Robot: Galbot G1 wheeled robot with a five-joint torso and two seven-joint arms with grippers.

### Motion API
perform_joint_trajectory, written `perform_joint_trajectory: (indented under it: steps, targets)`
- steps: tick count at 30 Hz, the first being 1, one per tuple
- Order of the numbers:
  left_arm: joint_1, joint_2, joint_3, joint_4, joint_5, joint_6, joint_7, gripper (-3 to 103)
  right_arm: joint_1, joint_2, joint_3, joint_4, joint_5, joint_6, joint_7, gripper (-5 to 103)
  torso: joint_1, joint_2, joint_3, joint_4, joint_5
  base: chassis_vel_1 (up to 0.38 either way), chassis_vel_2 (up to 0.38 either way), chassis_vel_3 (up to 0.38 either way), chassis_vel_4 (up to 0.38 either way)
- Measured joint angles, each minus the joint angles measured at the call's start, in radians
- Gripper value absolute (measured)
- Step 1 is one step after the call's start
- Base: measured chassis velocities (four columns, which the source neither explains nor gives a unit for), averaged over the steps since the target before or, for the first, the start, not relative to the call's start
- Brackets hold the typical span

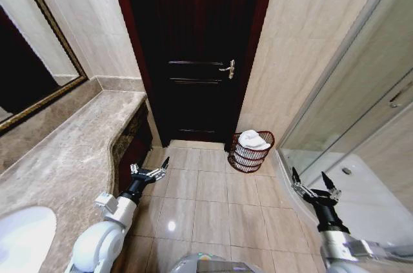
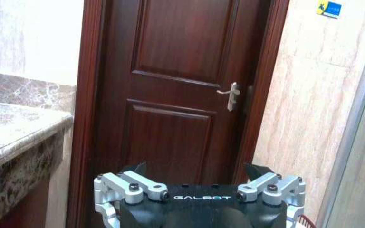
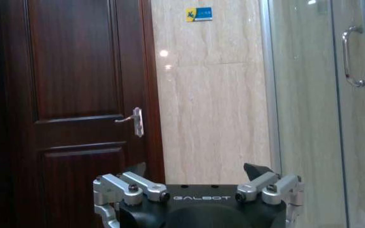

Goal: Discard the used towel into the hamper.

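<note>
the hamper (image 1: 250, 152) base is in plain view; the sink (image 1: 22, 237) is cut off at the picture's edge.

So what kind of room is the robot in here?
Most likely a hotel-style bathroom: a marble vanity counter with a mirror, a glass shower enclosure, and a wire hamper holding a white towel by the door.

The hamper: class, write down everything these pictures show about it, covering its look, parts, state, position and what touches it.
The hamper is a small round basket of dark reddish-brown open weave, like wire, narrowing toward its base. It stands upright on the tiled floor, in the corner by the beige wall, between the dark door and the glass shower screen. A white towel sits bunched inside, rising above the rim and showing through the weave. Neither gripper touches it.
</note>
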Motion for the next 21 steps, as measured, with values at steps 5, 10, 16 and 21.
perform_joint_trajectory:
  steps: [5, 10, 16, 21]
  targets:
    - [0.000, 0.000, 0.000, 0.000, 0.000, 0.000, 0.000, 100, 0.000, 0.000, 0.000, 0.000, 0.000, 0.000, 0.000, 100, 0.000, 0.000, 0.000, 0.0000, 0.0000, 0.000, 0.000, 0.000, 0.000]
    - [0.000, 0.000, 0.000, 0.000, 0.000, 0.000, 0.000, 100, 0.000, 0.000, 0.000, 0.000, 0.000, 0.000, 0.000, 100, 0.000, 0.000, 0.000, 0.0000, 0.0000, 0.000, 0.000, 0.000, 0.000]
    - [0.000, 0.000, 0.000, 0.000, 0.000, 0.000, 0.000, 100, 0.000, 0.000, 0.000, 0.000, 0.000, 0.000, 0.000, 100, 0.000, 0.000, 0.000, 0.0000, 0.0000, 0.000, 0.000, 0.000, 0.000]
    - [0.000, 0.000, 0.000, 0.000, 0.000, 0.000, 0.000, 100, 0.000, 0.000, 0.000, 0.000, 0.000, 0.000, 0.000, 100, 0.000, 0.000, 0.000, 0.0000, 0.0000, 0.000, 0.000, 0.000, 0.000]
